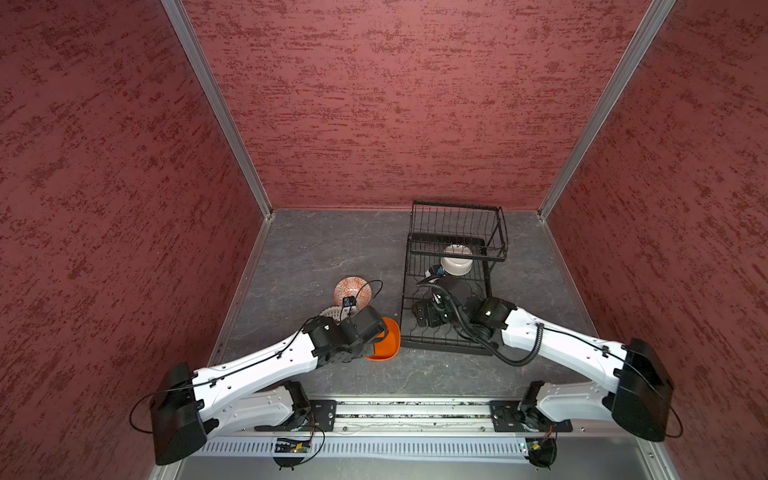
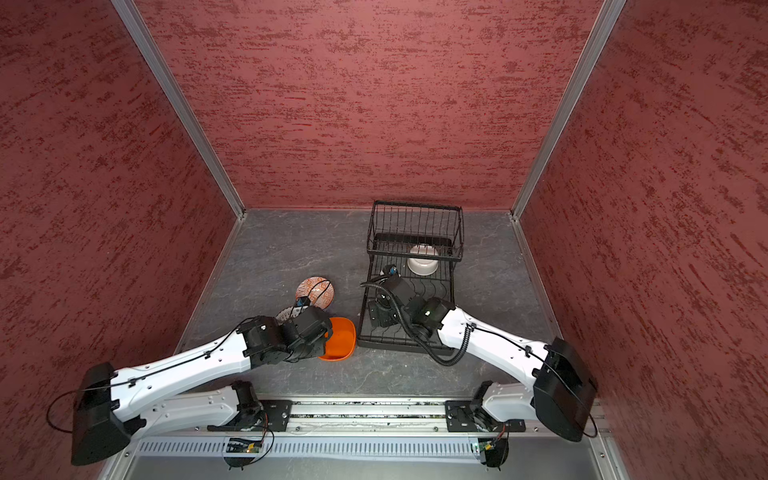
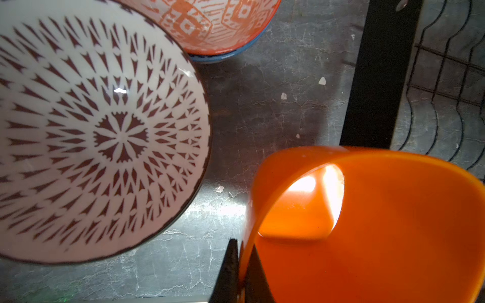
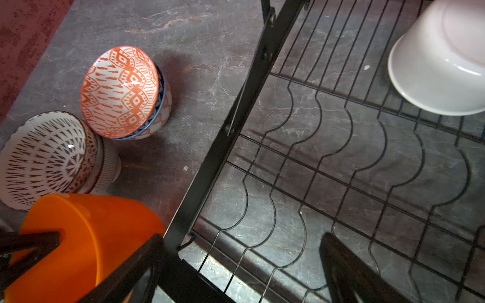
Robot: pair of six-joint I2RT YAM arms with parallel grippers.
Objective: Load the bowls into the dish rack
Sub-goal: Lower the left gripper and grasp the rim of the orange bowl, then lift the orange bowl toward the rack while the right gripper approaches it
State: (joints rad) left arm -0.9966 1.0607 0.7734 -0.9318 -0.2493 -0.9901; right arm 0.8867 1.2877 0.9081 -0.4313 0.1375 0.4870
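Left wrist: left tool [image 3: 242, 244] pinches tilted orange bowl [image 3: 393, 223].

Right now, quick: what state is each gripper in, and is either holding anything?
Left gripper: shut on the orange bowl, pinching its rim.
Right gripper: open, holding nothing, over the dish rack.

I saw dark tabletop [image 1: 316, 257] carrying dish rack [image 4: 210, 170] at its far edge; red-orange bowl stack [image 4: 119, 91] and black-patterned bowl stack [image 4: 44, 157] sat nearer the left edge.
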